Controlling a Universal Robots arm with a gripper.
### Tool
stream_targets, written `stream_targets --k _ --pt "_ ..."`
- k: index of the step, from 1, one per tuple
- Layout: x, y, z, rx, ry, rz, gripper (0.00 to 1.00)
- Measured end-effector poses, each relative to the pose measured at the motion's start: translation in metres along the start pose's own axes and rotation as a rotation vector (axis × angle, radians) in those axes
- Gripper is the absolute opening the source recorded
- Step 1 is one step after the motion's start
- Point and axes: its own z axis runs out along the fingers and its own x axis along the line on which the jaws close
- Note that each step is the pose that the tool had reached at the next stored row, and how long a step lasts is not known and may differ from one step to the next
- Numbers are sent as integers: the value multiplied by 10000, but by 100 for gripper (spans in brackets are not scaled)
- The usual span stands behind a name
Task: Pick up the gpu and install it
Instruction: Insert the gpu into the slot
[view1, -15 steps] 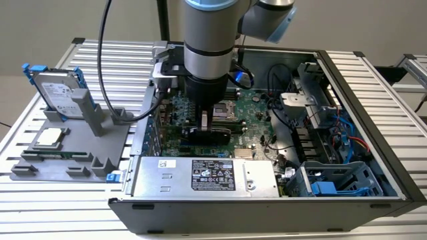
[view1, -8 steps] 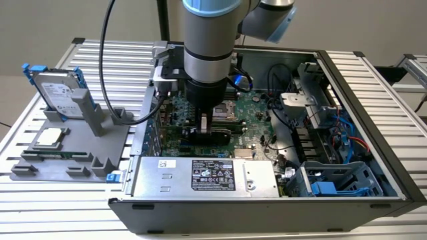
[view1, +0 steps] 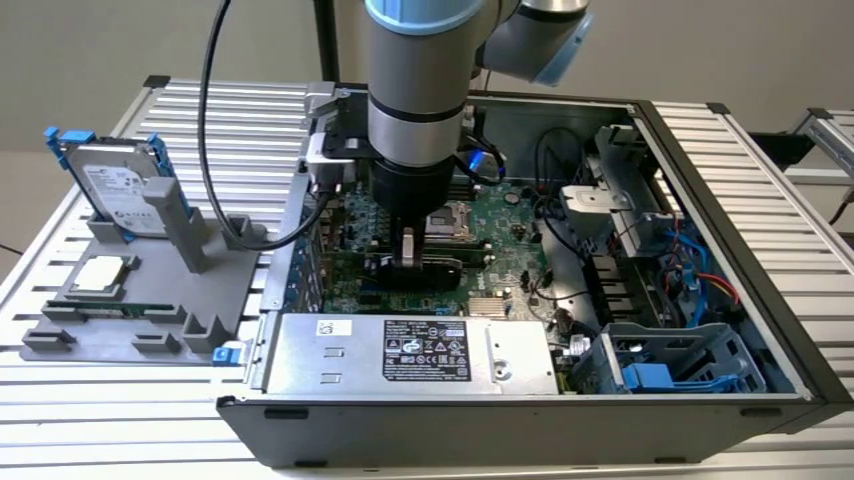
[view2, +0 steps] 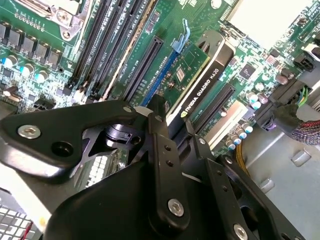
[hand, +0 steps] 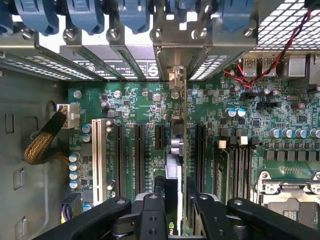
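Tool (hand: 176, 200) clamped gpu (view2: 200, 82) edge-on, upright over motherboard (hand: 140, 105) slot so bracket faced case rear.

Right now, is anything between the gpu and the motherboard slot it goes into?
Nothing visible. The gripper holds the gpu edge-down among the motherboard's expansion slots; whether it is fully seated cannot be told.

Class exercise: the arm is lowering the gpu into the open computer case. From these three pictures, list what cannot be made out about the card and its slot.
- Whether the gpu is fully seated: in both wrist views the gripper covers its near end.
- The contact edge: in the first wrist view the card shows edge-on, hiding it.
- Part of the card in the exterior view: the arm blocks it.
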Motion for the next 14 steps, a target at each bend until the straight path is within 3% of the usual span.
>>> stream_targets --k 1,2,14 --pt "-1 -1 4 5 -10 -1 0" --pt "-1 0 2 -1 -7 0 100" --pt "0 1 -13 -7 9 1 100"
